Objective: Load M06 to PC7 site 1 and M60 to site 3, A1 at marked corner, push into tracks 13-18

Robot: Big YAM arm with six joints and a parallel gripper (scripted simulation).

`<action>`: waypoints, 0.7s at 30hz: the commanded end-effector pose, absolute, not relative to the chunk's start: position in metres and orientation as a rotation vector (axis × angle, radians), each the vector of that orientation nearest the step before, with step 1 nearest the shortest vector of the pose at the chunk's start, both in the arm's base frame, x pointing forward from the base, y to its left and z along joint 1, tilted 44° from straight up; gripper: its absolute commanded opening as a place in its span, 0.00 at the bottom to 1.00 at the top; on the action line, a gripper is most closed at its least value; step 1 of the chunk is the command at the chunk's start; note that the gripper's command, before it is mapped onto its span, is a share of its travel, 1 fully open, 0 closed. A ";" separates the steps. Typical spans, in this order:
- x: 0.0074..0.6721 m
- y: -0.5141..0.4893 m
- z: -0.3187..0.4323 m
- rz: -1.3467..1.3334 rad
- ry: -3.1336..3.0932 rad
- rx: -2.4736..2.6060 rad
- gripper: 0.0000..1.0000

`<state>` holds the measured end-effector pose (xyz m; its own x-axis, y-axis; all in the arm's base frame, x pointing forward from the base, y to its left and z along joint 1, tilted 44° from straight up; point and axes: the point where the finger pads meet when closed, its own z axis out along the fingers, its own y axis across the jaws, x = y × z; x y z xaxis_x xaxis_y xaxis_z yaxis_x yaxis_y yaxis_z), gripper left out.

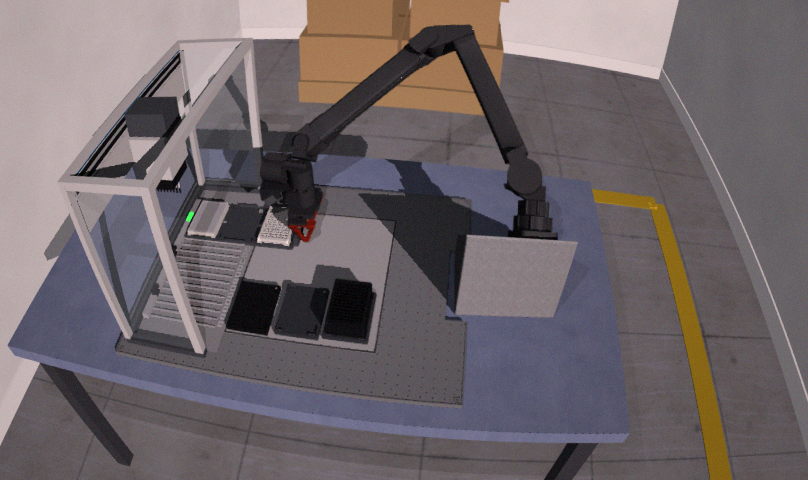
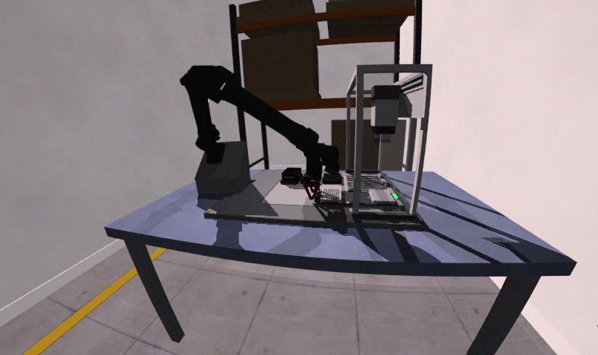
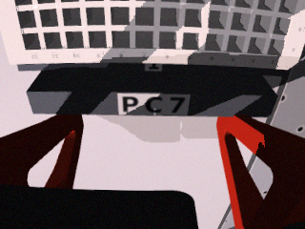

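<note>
Wrist view: my gripper (image 3: 150, 114) spread wide, pinching nothing, fingertips against the PC7 handle (image 3: 152, 92) (white plate (image 3: 147, 7) behind it); green lamp (image 1: 189, 216) lit.

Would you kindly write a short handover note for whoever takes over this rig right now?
Claw: open, holding nothing, just behind the PC7 handle.
Carrier: in the far tracks under the instrument frame; a green lamp is lit behind it.
Plates: 96-well plate beside the handle, second plate at the far site, middle site bare.
Nests: deep-well block in place; the two other nests look vacated.
Left: confirm A1 corners and seating, then retract.
</note>
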<state>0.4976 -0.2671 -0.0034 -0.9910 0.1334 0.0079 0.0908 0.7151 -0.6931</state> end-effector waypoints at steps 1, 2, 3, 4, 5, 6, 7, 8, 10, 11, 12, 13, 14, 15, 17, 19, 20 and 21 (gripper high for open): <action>0.502 -0.273 0.013 1.182 -2.926 -0.224 0.80; 0.501 -0.272 0.013 1.182 -2.926 -0.222 0.80; 0.500 -0.270 0.013 1.182 -2.927 -0.218 0.80; 0.500 -0.266 0.013 1.183 -2.931 -0.207 0.80; 0.500 -0.264 0.013 1.185 -2.932 -0.201 0.80; 0.498 -0.263 0.013 1.185 -2.932 -0.199 0.80; 0.496 -0.265 0.012 1.185 -2.931 -0.204 0.80; 0.493 -0.266 0.012 1.185 -2.929 -0.209 0.80; 0.489 -0.268 0.012 1.184 -2.927 -0.215 0.80; 0.487 -0.268 0.012 1.184 -2.926 -0.216 0.80; 0.487 -0.268 0.012 1.184 -2.926 -0.216 0.80; 0.487 -0.268 0.012 1.184 -2.926 -0.216 0.80; 0.488 -0.262 0.009 1.182 -2.929 -0.195 0.80; 0.486 -0.262 0.011 1.185 -2.931 -0.201 0.80; 0.481 -0.265 0.011 1.185 -2.928 -0.211 0.80; 0.477 -0.266 0.011 1.184 -2.926 -0.214 0.80; 0.484 -0.247 0.014 1.186 -2.940 -0.194 0.80; 0.481 -0.244 0.016 1.178 -2.929 -0.185 0.80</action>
